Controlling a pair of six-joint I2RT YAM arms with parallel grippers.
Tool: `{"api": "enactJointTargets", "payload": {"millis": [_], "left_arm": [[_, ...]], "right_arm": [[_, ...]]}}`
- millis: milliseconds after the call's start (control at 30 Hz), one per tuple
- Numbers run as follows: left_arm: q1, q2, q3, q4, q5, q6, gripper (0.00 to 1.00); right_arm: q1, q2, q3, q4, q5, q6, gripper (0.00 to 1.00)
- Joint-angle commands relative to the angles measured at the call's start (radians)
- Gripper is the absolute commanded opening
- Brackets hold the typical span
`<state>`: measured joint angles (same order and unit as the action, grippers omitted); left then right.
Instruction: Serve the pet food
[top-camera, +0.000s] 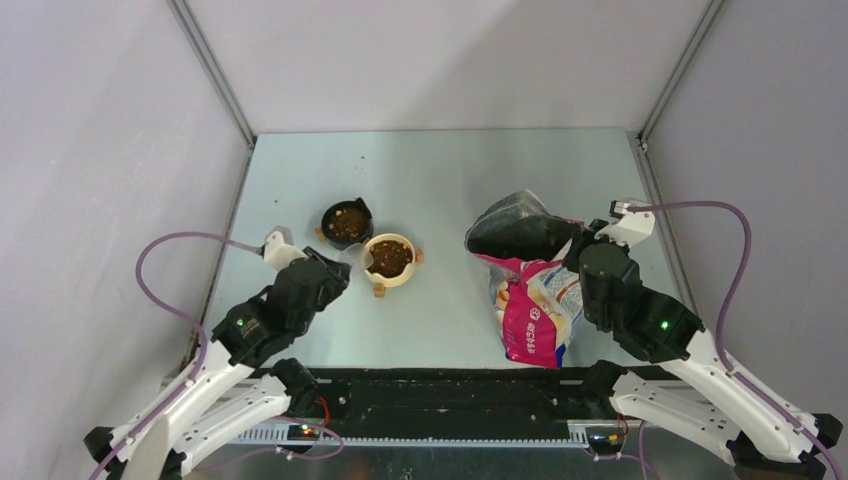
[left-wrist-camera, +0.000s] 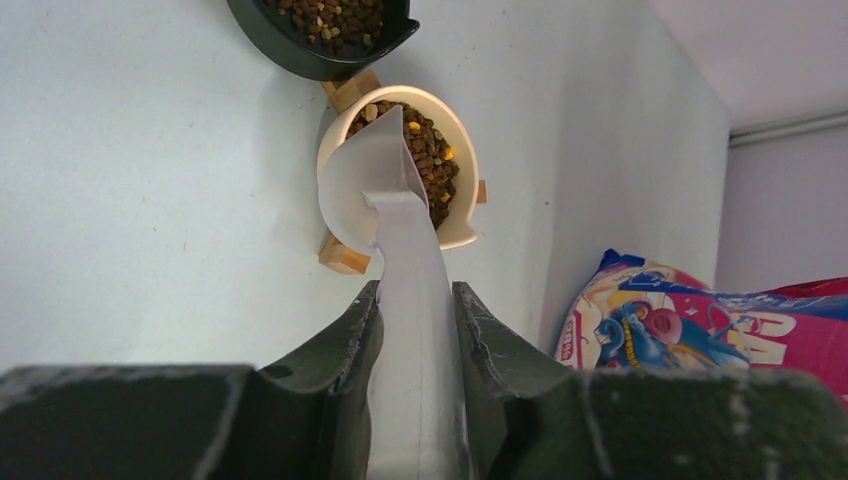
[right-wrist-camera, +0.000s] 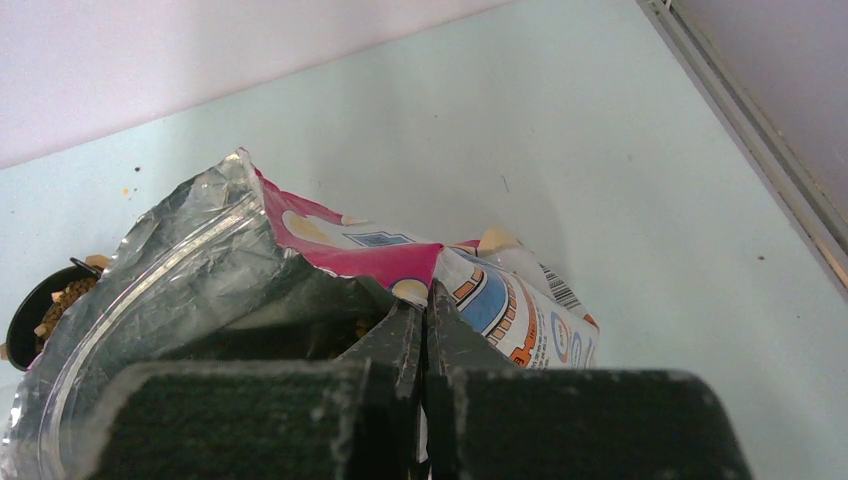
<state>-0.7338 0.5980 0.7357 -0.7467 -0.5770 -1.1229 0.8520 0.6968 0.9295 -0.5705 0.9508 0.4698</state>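
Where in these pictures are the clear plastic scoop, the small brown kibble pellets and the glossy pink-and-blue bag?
clear plastic scoop (left-wrist-camera: 362, 185): left wrist view, on its cupped end.
small brown kibble pellets (left-wrist-camera: 438, 160): left wrist view, on the heap beside the scoop.
glossy pink-and-blue bag (top-camera: 530, 325): top view, on its pink front.

On pale green tabletop (top-camera: 440, 170): black round bowl (top-camera: 328, 218) at 10 o'clock of cream round bowl on wooden stand (top-camera: 409, 246), just beside it; dark brown kibble (top-camera: 390, 259) in both; clear plastic scoop (left-wrist-camera: 375, 175) over the latter's 9 o'clock rim; glossy pink-and-blue bag (top-camera: 535, 300) at its 3 o'clock.
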Motion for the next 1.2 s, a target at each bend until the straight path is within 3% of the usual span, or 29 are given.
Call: {"api": "enactJointTargets", "payload": {"millis": [0,267,700,867,1167], "left_arm": [[0.006,0.06,0.081,0.06,0.017,0.106,0.0],[0.006,0.233,0.201,0.072,0.081,0.293,0.0],[0.007,0.306,0.27,0.036,0.068,0.339,0.0],[0.005,0.15,0.168,0.066,-0.031,0.218,0.0],[0.006,-0.292,-0.194,0.065,-0.194,-0.273,0.0]], "right_arm": [[-0.014,0.011,0.004,0.045,0.018,0.015,0.0],[-0.015,0.016,0.005,0.037,0.014,0.014,0.0],[-0.023,0.026,0.005,0.039,0.011,0.01,0.0],[-0.027,0.026,0.005,0.04,0.008,0.01,0.0],[-0.033,0.034,0.005,0.049,-0.02,0.013,0.0]]}}
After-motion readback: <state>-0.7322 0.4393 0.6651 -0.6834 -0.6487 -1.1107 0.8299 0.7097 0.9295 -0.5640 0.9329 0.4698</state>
